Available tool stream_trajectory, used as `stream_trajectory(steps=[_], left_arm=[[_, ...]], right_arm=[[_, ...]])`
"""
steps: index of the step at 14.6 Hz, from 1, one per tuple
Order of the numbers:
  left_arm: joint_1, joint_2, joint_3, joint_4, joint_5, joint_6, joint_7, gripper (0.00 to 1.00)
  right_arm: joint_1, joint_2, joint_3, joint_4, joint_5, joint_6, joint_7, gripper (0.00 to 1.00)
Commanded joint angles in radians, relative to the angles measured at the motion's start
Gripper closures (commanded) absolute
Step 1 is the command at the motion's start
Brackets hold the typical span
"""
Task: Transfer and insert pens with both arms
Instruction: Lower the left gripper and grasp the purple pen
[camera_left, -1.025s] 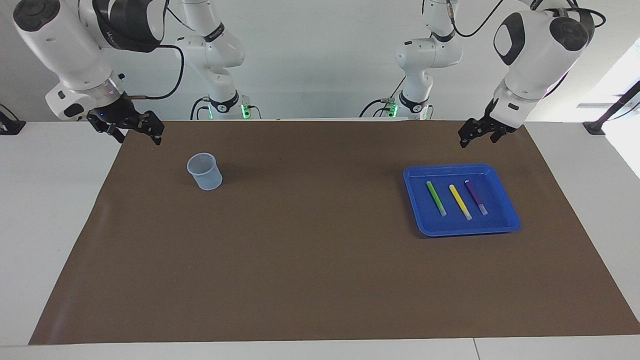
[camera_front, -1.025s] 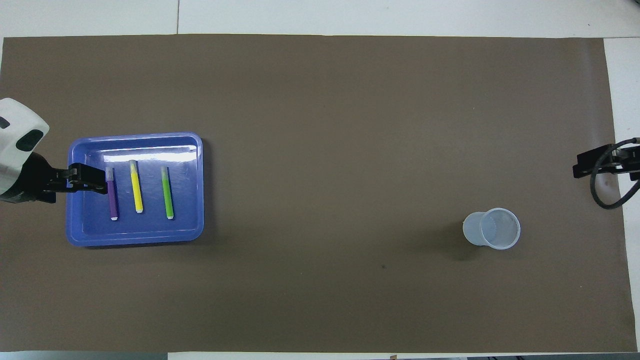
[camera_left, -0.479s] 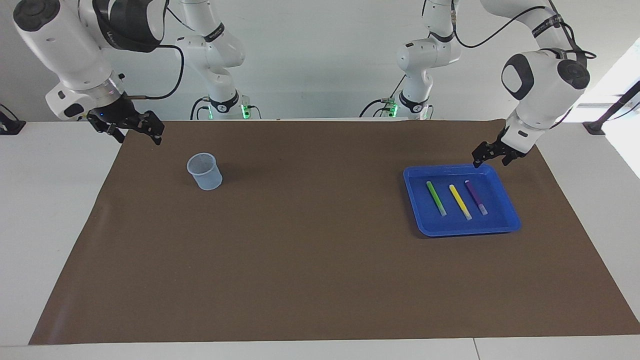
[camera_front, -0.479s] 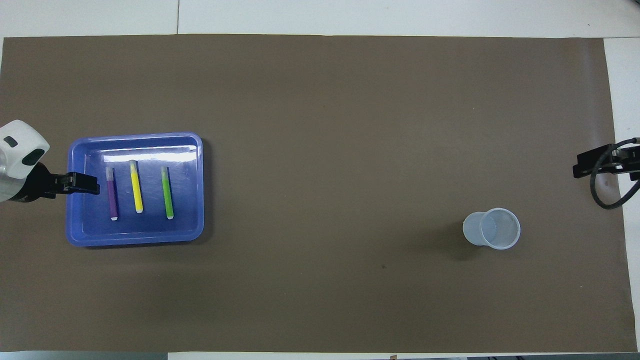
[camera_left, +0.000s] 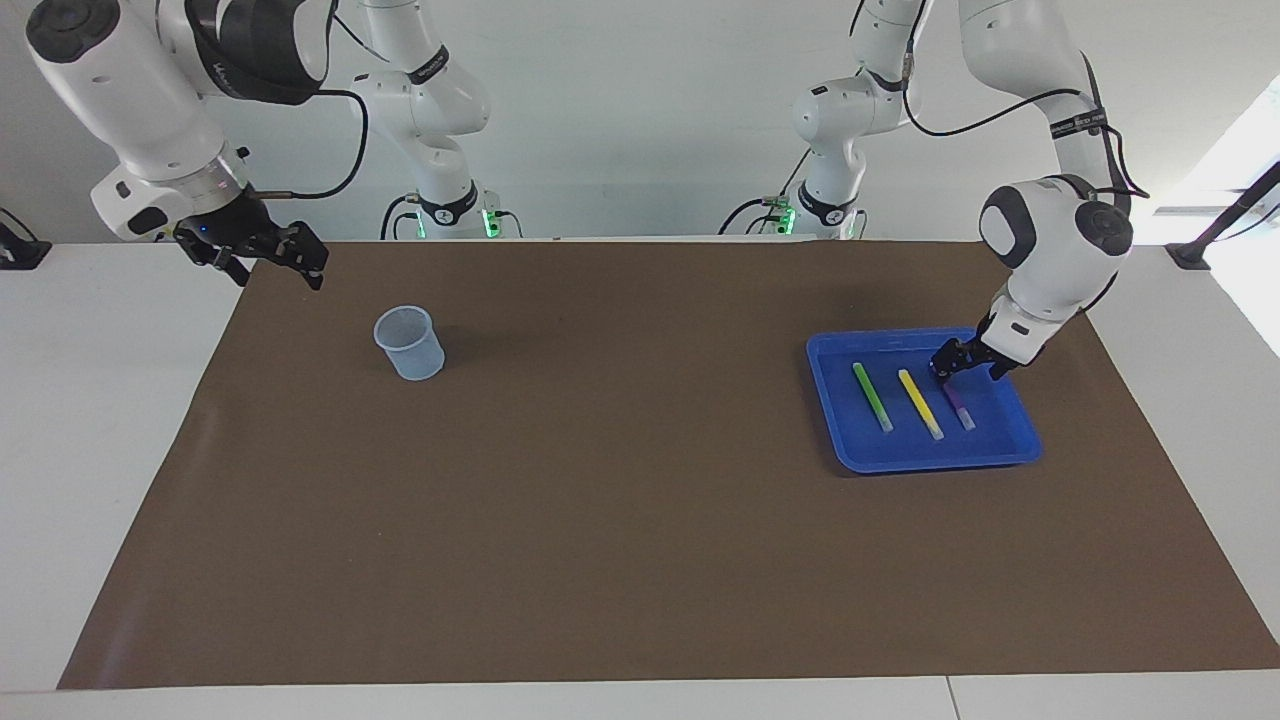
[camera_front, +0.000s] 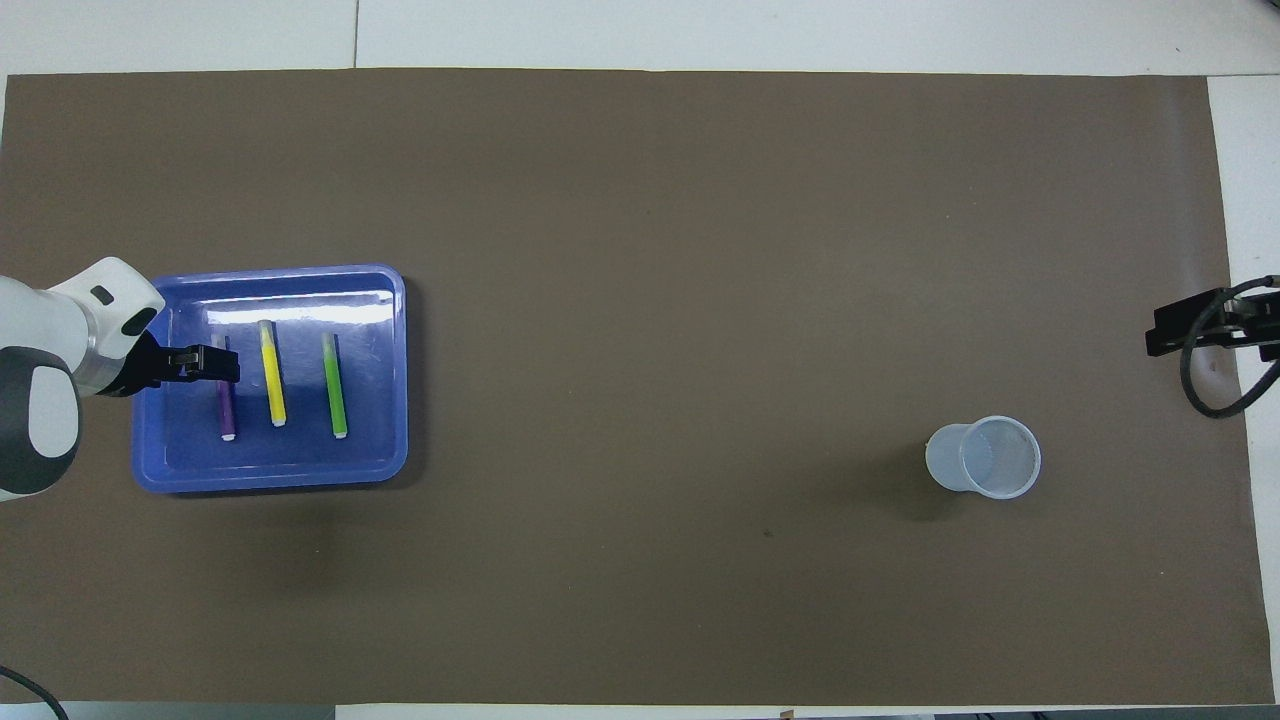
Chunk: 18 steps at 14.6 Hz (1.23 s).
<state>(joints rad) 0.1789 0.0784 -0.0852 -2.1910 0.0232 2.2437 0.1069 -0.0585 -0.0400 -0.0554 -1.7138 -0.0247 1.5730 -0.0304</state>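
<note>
So the left gripper (camera_left: 946, 366) has dropped from above the blue tray (camera_left: 1020, 440) rim toward the purple pen (camera_left: 958, 406), jaws wide and probably not yet gripping, while green and yellow lie beside it in the tray; right gripper (camera_left: 270, 258) waits, open.

The left gripper (camera_left: 945, 368) covers the purple pen (camera_left: 959, 407) at its 12 o'clock end. In the overhead view, the 3 o'clock edge cuts off the right gripper (camera_front: 1165, 332).
</note>
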Motion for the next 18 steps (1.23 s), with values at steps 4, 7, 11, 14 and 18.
stream_trajectory(steps=[4, 7, 11, 14, 18], left_arm=[[0.005, 0.066, -0.002, -0.006, 0.052, 0.077, 0.022, 0.18], [0.004, 0.098, -0.002, -0.007, 0.052, 0.106, 0.022, 0.22], [0.005, 0.109, -0.002, -0.006, 0.052, 0.114, 0.022, 0.27], [0.004, 0.11, -0.002, -0.004, 0.052, 0.116, 0.022, 0.43], [0.004, 0.11, -0.002, -0.004, 0.052, 0.12, 0.022, 0.62]], right_arm=[[-0.009, -0.017, 0.008, -0.017, 0.015, 0.004, 0.01, 0.0], [-0.009, -0.017, 0.008, -0.017, 0.015, 0.004, 0.01, 0.0], [-0.009, -0.015, 0.008, -0.015, 0.015, 0.004, 0.01, 0.0], [-0.009, -0.017, 0.008, -0.016, 0.015, 0.004, 0.01, 0.0], [-0.009, -0.015, 0.008, -0.015, 0.015, 0.004, 0.01, 0.0]])
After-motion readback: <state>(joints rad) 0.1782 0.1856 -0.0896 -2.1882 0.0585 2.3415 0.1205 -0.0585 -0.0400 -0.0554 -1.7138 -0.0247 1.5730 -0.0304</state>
